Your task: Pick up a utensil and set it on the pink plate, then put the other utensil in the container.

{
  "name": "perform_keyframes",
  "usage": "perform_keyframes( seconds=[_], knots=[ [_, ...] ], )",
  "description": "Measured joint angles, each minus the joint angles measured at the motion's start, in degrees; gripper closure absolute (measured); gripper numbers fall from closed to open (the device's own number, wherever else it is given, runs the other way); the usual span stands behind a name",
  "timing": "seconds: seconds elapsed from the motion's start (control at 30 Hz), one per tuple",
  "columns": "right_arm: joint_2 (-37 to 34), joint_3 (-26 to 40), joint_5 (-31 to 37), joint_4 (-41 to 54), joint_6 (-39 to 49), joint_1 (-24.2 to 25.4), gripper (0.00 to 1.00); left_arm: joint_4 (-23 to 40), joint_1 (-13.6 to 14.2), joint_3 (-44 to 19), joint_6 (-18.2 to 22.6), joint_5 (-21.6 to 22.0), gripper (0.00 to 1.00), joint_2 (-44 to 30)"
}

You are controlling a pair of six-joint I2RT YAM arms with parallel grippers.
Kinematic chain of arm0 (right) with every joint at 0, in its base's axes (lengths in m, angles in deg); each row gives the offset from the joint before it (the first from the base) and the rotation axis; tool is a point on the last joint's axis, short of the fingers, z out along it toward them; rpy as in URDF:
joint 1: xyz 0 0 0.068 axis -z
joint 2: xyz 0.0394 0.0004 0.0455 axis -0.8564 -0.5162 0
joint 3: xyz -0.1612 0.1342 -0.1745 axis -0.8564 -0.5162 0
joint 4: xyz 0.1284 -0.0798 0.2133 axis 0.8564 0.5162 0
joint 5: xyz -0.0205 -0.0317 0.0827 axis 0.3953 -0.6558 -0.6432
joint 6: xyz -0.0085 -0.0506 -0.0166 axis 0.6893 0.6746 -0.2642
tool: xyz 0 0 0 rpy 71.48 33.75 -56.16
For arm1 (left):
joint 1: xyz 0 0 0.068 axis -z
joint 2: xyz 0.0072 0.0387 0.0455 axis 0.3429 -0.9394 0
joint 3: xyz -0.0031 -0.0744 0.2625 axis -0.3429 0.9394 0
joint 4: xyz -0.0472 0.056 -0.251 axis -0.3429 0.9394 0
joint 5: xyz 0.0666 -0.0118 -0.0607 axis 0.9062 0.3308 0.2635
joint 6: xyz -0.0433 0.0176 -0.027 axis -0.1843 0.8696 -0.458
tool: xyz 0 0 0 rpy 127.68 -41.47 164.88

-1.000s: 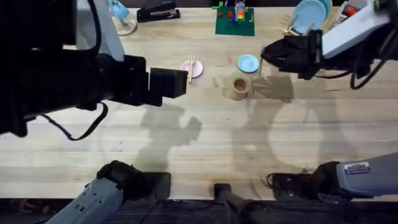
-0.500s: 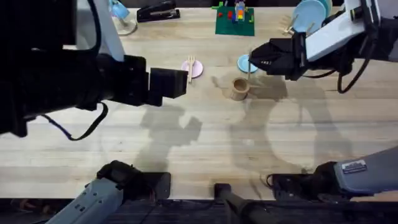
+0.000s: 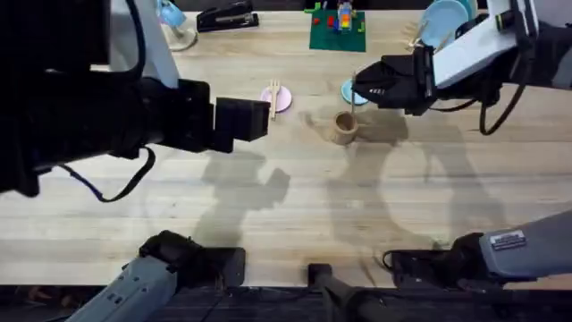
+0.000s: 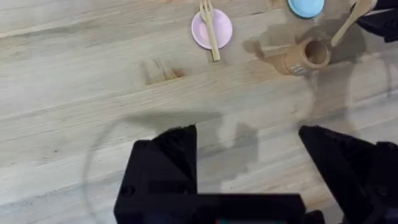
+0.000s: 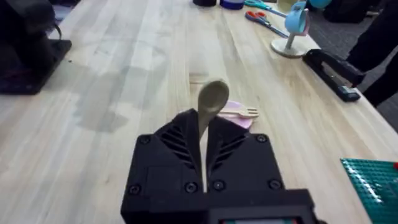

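Observation:
The fork [image 3: 274, 93] lies across the small pink plate [image 3: 281, 101], also seen in the left wrist view as fork [image 4: 209, 28] on plate [image 4: 221, 31]. The brown cup [image 3: 345, 127] stands right of it, open mouth showing [image 4: 308, 55]. My right gripper [image 3: 365, 91] is shut on the rounded-end wooden utensil [image 3: 355, 89], holding it upright just behind and above the cup; its rounded end sticks up from the fingers [image 5: 213, 99]. My left gripper [image 4: 249, 149] hangs open over bare table left of the plate, holding nothing.
A small light-blue plate [image 4: 305, 6] sits just behind the cup. At the back edge are a green brick baseplate [image 3: 338, 31], a black stapler [image 3: 226, 16], a larger blue dish [image 3: 444, 20] and scissors [image 5: 264, 15]. The left arm hangs high and dark over the left side.
My right gripper has carried the rounded-end utensil leftward, from right of the cup to just behind and above it. The left arm, fork and plate have not moved.

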Motion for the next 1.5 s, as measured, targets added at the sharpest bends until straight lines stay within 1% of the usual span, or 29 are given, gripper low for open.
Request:
perform_keyframes(
  seconds=[0.17,0.7,0.87,1.0,1.13,1.37,1.43,1.5],
  knots=[
    [-0.83,0.02,-0.09,-0.96,-0.19,0.00,0.970,0.01,0.00,0.00,0.00,0.00,0.005,0.00],
    [-9.92,0.02,-0.11,-2.32,-0.59,-0.09,0.970,0.00,0.00,0.00,0.00,0.00,0.006,0.00],
    [-11.44,0.02,-0.11,-2.33,-0.61,-0.25,0.960,0.00,0.00,0.00,0.00,0.00,0.006,0.00],
    [-11.45,0.02,-0.11,-2.35,-0.64,-0.33,0.903,0.00,0.00,0.00,0.00,0.00,0.006,0.00],
    [-11.45,0.02,-0.13,-2.45,-0.71,-0.33,0.758,0.00,0.00,0.00,0.00,0.00,0.006,0.00],
    [-11.47,0.02,-0.13,-2.61,-0.83,-0.33,0.645,0.00,0.00,0.00,0.00,0.00,0.006,0.00],
    [-11.47,0.02,-0.13,-2.70,-0.91,-0.33,0.601,0.00,0.00,0.00,0.00,0.00,0.006,0.00],
    [-11.45,0.02,-0.13,-2.77,-1.24,-0.33,0.532,0.00,0.00,0.00,0.00,0.00,0.006,0.00]
  ],
)
